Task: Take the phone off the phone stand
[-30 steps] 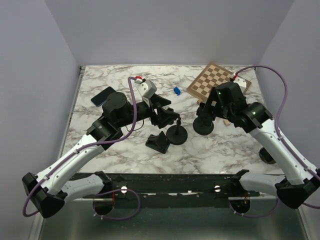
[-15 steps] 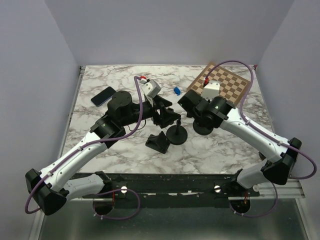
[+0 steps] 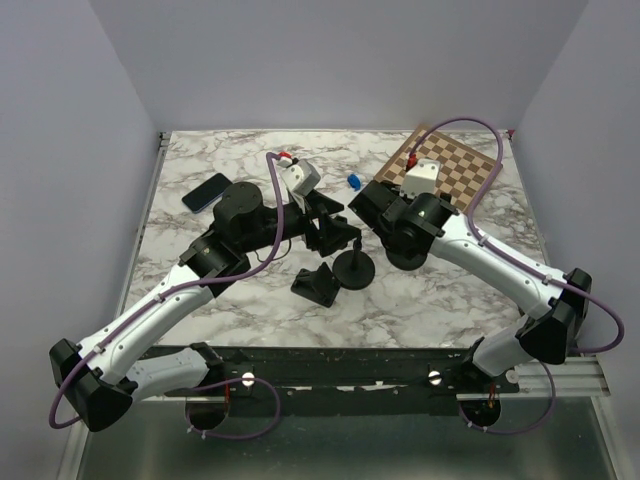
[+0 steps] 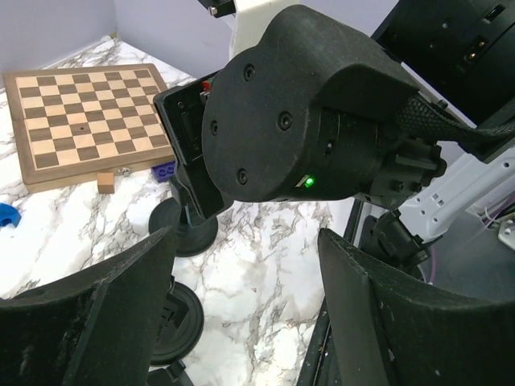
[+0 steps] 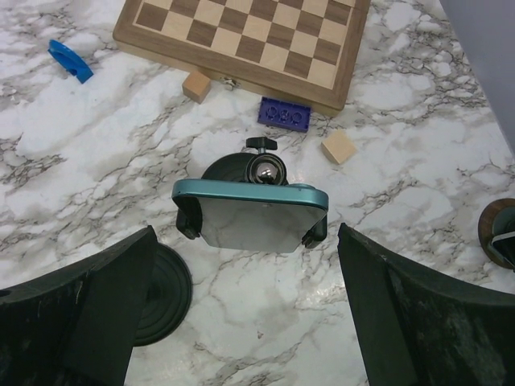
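Right gripper (image 5: 245,241) points down at the phone (image 5: 251,211) (seated in its stand (image 5: 225,170)), fingers apart; left gripper (image 4: 245,241), also spread, faces it.

Phone (image 5: 249,215) covers most of phone stand (image 5: 229,170); top view: phone hidden under right arm (image 3: 470,245).

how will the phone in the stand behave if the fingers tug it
The phone looks rigid with a smooth, likely slippery back. Side clips grip it, so it probably resists at first. Perched on a ball joint above a round base, it may swivel or tip.
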Controlling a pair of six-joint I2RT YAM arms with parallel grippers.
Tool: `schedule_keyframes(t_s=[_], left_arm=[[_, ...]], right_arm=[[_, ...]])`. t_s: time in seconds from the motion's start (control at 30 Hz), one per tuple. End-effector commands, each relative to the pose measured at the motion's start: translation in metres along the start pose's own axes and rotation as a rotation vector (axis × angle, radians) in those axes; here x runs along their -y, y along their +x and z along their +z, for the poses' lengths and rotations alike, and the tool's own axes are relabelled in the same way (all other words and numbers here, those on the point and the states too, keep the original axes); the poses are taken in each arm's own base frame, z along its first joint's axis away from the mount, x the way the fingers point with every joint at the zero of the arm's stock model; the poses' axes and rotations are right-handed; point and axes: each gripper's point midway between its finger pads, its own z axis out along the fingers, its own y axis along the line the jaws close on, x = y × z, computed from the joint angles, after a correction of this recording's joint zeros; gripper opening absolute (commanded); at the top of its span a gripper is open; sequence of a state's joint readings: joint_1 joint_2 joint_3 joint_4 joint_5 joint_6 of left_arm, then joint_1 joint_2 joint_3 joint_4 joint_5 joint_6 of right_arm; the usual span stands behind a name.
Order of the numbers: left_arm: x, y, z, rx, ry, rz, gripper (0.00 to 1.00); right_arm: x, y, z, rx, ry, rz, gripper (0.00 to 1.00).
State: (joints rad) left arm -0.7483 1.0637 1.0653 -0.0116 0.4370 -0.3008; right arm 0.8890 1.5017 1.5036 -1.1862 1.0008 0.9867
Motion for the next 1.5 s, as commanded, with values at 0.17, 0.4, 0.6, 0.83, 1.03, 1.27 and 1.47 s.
schedule_keyframes(t_s=[0.17, 0.4, 0.6, 0.83, 1.03, 1.27, 1.47], left_arm=[[0.007, -0.007, -0.005, 0.019, 0.016, -0.003, 0.79], [0.009, -0.009, -0.007, 0.029, 0.015, 0.003, 0.79], [0.010, -0.011, -0.008, 0.033, 0.019, 0.004, 0.79], [0.010, -0.011, -0.008, 0.034, 0.018, 0.004, 0.79], [0.009, -0.009, -0.007, 0.029, 0.016, 0.002, 0.79], [0.008, -0.010, -0.008, 0.029, 0.011, 0.010, 0.79], [0.005, -0.008, -0.006, 0.025, 0.000, 0.014, 0.79]], right_arm=[[0.002, -0.017, 0.013, 0.104, 0.044, 0.044, 1.00], [0.004, -0.019, 0.021, 0.117, 0.055, 0.048, 0.95], [0.014, -0.024, 0.026, 0.130, 0.072, 0.060, 0.87], [0.012, -0.018, 0.033, 0.113, 0.066, 0.053, 0.87], [0.007, -0.013, 0.037, 0.101, 0.056, 0.049, 0.84], [0.010, -0.013, 0.036, 0.103, 0.040, 0.029, 0.38], [0.002, -0.020, 0.024, 0.111, -0.123, 0.012, 0.01]])
